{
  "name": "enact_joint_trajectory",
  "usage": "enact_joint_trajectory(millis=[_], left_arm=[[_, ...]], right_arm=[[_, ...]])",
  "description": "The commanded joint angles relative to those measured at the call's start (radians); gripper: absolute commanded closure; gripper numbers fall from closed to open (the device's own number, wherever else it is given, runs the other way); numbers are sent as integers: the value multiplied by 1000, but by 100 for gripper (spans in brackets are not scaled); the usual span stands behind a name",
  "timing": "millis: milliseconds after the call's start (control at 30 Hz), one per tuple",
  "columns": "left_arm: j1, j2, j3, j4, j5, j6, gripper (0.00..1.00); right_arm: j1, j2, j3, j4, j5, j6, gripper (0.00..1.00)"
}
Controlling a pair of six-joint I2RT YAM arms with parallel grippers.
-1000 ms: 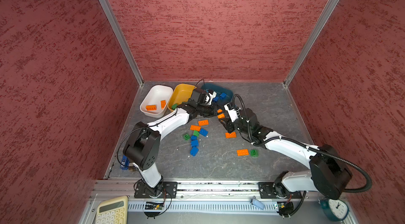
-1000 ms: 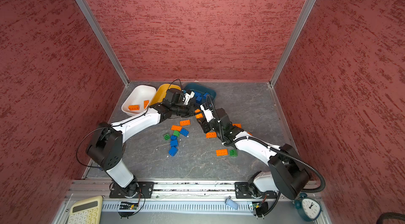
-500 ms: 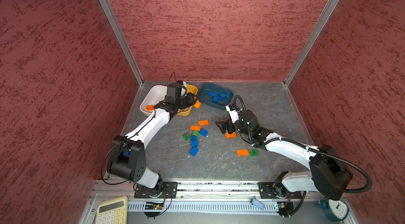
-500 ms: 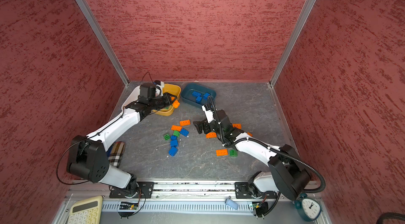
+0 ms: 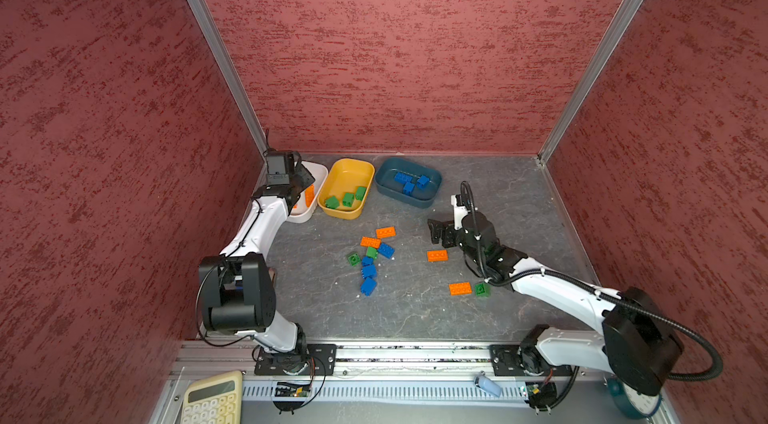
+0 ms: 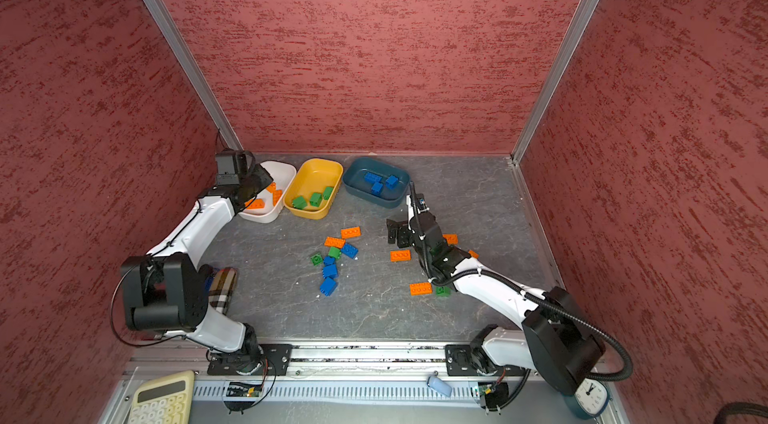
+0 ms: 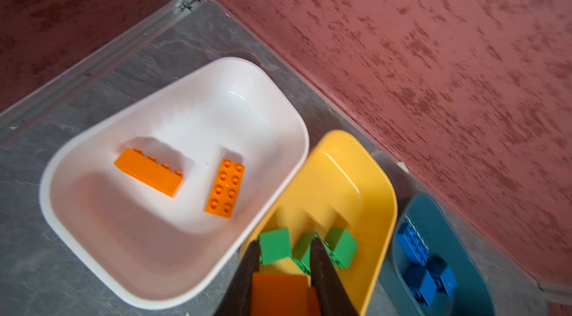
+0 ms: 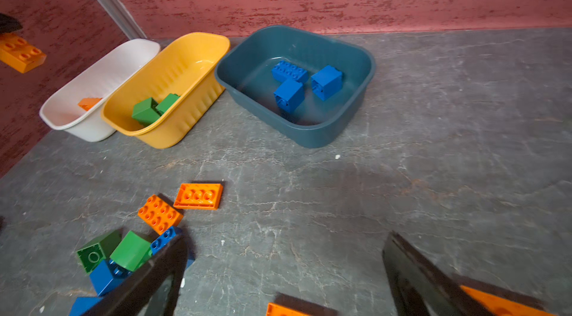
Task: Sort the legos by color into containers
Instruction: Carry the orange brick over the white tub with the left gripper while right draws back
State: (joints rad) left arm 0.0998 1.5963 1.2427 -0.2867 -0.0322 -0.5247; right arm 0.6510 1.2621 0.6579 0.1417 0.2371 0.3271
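Left gripper: the left gripper (image 7: 285,240) hangs raised over the white tub (image 5: 307,216), its jaws pinching a flat orange brick (image 7: 278,292) between the fingers (image 7: 325,268). That same brick shows in the right wrist view too, up in the air.
White tub: far left of the back row, tucked into the corner. Two orange bricks (image 7: 225,187) lie inside, apart from each other, one studs up and the other tipped on its side.
Yellow tub: the yellow tub (image 5: 345,177) sits right up against the white one, with three green bricks (image 5: 348,198) bunched at its near end.
Loose heap: the loose heap (image 5: 369,260) sits on the grey floor (image 5: 498,193) in front of the tubs. Two flat orange pieces lie at the back, then two green and four blue, mostly touching in a ragged line.
Teal tub: the teal tub (image 5: 409,202) stands just beside the yellow one, holding three blue bricks (image 8: 291,82) clustered in the middle.
Right gripper: the right gripper (image 8: 286,235) is raised over bare floor, right of the heap and in front of the teal tub. Its jaws are spread wide with nothing between them.
Right-hand strays: one orange stray (image 5: 437,255) lies just beside that gripper. Nearer the front, an orange piece (image 5: 460,288) sits with a small green piece (image 5: 482,289) just beside it, close to the forearm.
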Motion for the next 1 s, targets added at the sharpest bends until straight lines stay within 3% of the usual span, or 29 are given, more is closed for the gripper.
enact_joint_trajectory(millis=[0,233,400,467,567,633,833,967], left_arm=[[49,93,65,22,-53,11,100],[101,327,274,-54,-52,-5,100],[103,429,383,-121,-57,-38,98],[103,447,389,-118,-73,-54,86],[104,463,401,-132,-78,-72,47],[99,462,401,-135,-72,-68,30],[68,408,353,-97,-99,-40,5],[52,367,316,-75,-115,-52,1]], right_arm=[[-2,-21,18,-103,97,58,1],[-3,-37,-13,-175,-27,104,1],[-4,-30,-20,-215,-24,159,2],[-4,-27,-17,-230,-20,165,2],[-2,-12,-11,-249,-35,164,1],[-4,-2,-13,-251,-54,172,1],[-2,65,9,-288,-84,228,1],[-1,133,67,-382,-130,273,2]])
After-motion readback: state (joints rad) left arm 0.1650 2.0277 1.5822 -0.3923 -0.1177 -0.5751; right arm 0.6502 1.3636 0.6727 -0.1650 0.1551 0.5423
